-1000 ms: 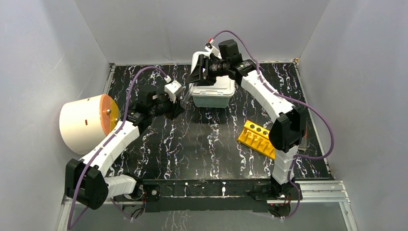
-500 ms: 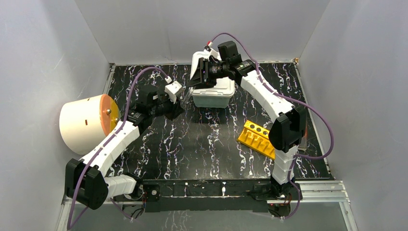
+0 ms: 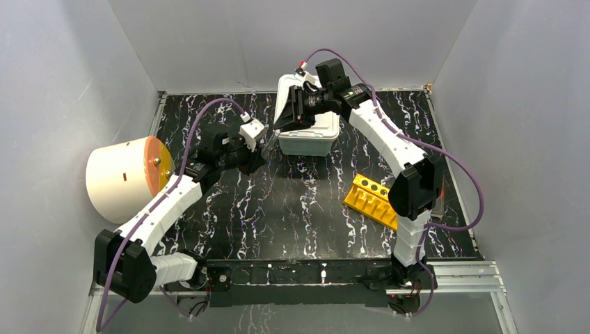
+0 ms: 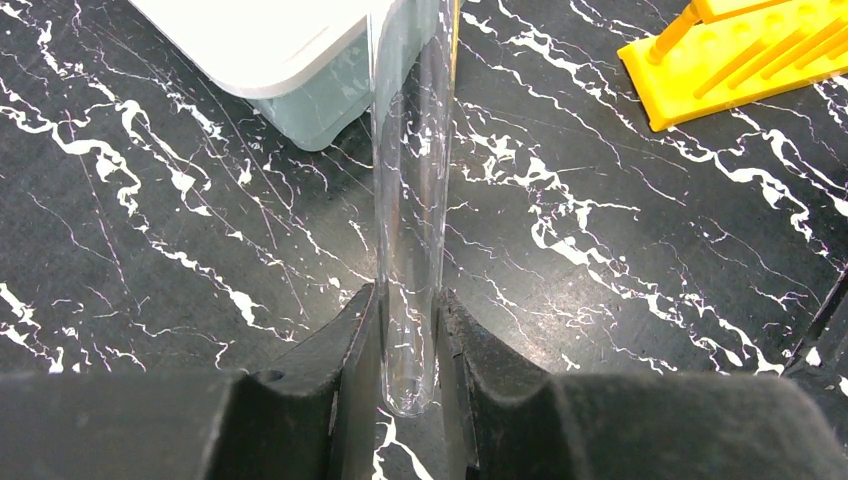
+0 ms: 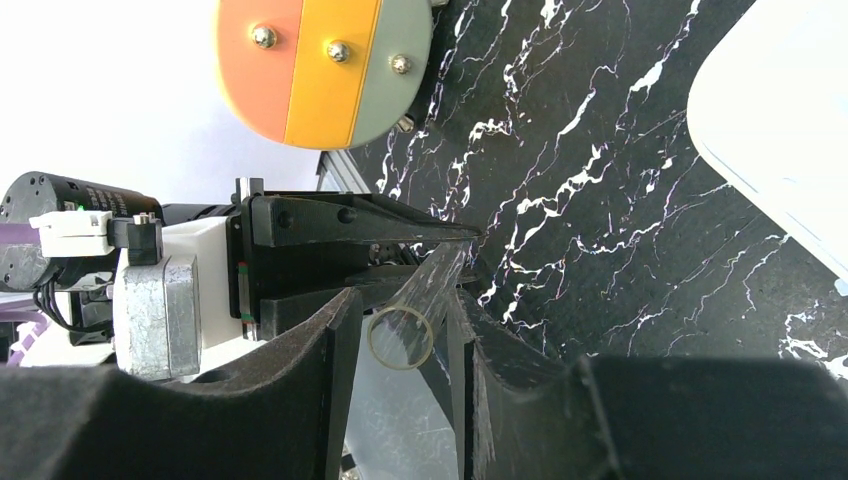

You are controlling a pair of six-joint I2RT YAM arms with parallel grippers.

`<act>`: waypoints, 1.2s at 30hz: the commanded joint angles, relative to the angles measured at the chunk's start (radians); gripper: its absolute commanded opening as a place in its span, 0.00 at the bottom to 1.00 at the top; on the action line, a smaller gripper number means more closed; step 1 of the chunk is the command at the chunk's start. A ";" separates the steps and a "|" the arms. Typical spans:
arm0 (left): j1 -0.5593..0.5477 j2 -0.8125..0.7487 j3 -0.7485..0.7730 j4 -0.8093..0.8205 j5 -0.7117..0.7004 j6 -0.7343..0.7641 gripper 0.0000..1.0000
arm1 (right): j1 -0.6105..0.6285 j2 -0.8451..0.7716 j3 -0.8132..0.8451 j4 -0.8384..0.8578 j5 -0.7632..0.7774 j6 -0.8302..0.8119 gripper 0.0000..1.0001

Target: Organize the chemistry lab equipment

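Note:
A clear glass tube [image 4: 410,230] with a round closed end is clamped between the fingers of my left gripper [image 4: 408,340], above the dark marbled table. In the top view that gripper [image 3: 261,146] sits just left of the white bin [image 3: 308,132]. My right gripper [image 3: 282,117] reaches in from the right. In the right wrist view its jaws [image 5: 400,340] straddle the tube's open mouth [image 5: 402,338], with a small gap on the left side. The left gripper's black body [image 5: 350,235] shows close behind. The yellow holed rack [image 3: 372,200] lies at the right.
The big white drum with its orange face [image 3: 125,177] lies at the left edge; its face also shows in the right wrist view [image 5: 325,65]. The white bin's corner [image 4: 270,50] and the rack [image 4: 740,55] show in the left wrist view.
My right gripper has edged down and left toward the left gripper. My left gripper has stayed nearly still. The tube stays in the left gripper.

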 commanded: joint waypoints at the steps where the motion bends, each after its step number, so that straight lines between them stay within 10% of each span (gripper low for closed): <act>1: -0.009 -0.016 0.042 -0.001 0.016 0.027 0.01 | 0.011 0.005 0.055 -0.008 -0.036 -0.022 0.45; 15: -0.013 -0.015 0.037 -0.007 0.017 0.009 0.10 | 0.026 0.014 0.082 -0.075 0.077 -0.065 0.27; 19: -0.012 -0.014 0.054 -0.006 -0.023 -0.042 0.57 | 0.025 -0.014 0.090 -0.096 0.142 -0.082 0.27; 23: -0.012 -0.024 0.088 -0.012 -0.024 -0.078 0.77 | 0.019 -0.042 0.111 -0.177 0.230 -0.126 0.27; 36: -0.012 -0.012 0.064 0.138 0.054 -0.171 0.82 | 0.011 -0.260 0.011 -0.445 0.648 -0.238 0.28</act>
